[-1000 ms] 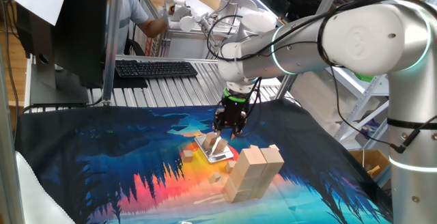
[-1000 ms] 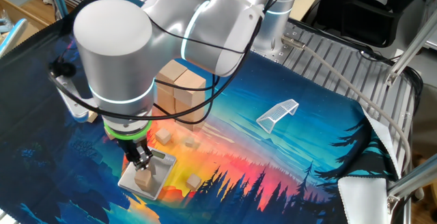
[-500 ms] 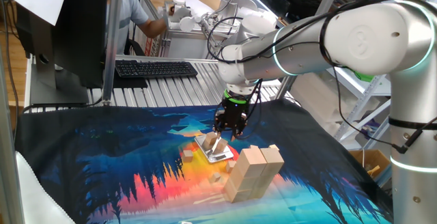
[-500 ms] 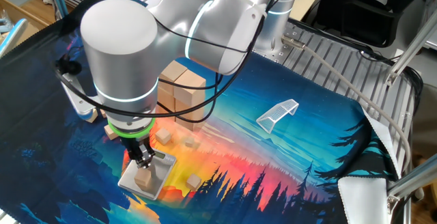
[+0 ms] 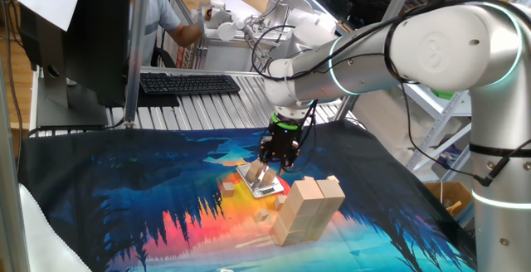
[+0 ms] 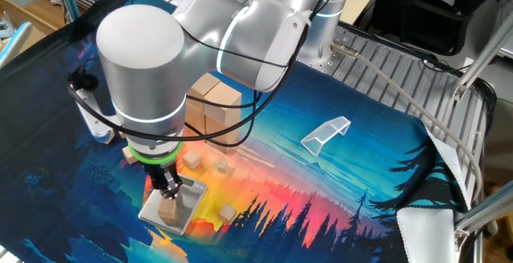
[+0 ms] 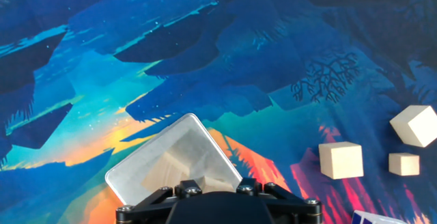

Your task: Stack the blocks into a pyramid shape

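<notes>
My gripper (image 5: 267,169) stands over the flat silver-grey device (image 5: 265,190), fingers pointing down and shut on a small tan block (image 6: 168,212) that rests on the device (image 6: 190,201). In the hand view the block (image 7: 183,172) shows between the finger bases, over the device (image 7: 147,164). A stack of larger tan blocks (image 5: 307,207) stands just to the right, and also shows in the other fixed view (image 6: 210,107). Small loose cubes lie near it (image 6: 192,160) (image 6: 228,212); three cubes (image 7: 341,160) show at the right of the hand view.
The colourful cloth (image 5: 149,197) covers the table. A white mesh piece (image 6: 327,131) lies on the cloth away from the blocks. A keyboard (image 5: 187,83) and a monitor stand behind the cloth, and a person (image 5: 166,11) is further back.
The arm has shifted very slightly over the device. The small block and the stack stay where they were.
</notes>
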You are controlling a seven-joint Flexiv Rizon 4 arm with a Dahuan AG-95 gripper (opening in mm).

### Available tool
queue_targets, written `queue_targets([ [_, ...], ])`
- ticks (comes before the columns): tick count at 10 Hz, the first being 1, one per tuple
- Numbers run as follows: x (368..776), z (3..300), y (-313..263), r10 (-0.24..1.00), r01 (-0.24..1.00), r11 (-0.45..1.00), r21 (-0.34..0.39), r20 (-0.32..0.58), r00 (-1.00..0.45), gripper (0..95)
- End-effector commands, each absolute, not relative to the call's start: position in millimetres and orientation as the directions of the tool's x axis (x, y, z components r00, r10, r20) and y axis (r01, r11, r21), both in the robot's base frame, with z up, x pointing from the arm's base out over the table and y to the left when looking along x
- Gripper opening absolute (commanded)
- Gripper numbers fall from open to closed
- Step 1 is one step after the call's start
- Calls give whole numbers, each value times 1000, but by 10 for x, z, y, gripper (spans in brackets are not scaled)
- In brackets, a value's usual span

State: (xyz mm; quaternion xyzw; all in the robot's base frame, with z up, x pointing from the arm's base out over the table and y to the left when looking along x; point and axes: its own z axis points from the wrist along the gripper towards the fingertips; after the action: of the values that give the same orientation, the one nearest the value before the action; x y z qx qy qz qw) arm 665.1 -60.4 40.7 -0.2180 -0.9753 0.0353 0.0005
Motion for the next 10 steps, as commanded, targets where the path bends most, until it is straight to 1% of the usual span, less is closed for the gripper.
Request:
queue_targets([
  [1,6650,406,-606,421,421,905,-66,-13,-907,190],
  [2,6646,404,-605,421,421,905,-64,-12,-907,0],
  [6,6639,412,-599,416,416,907,-65,-10,-909,0],
  [10,6453,576,-437,421,420,904,-75,5,-907,0],
])
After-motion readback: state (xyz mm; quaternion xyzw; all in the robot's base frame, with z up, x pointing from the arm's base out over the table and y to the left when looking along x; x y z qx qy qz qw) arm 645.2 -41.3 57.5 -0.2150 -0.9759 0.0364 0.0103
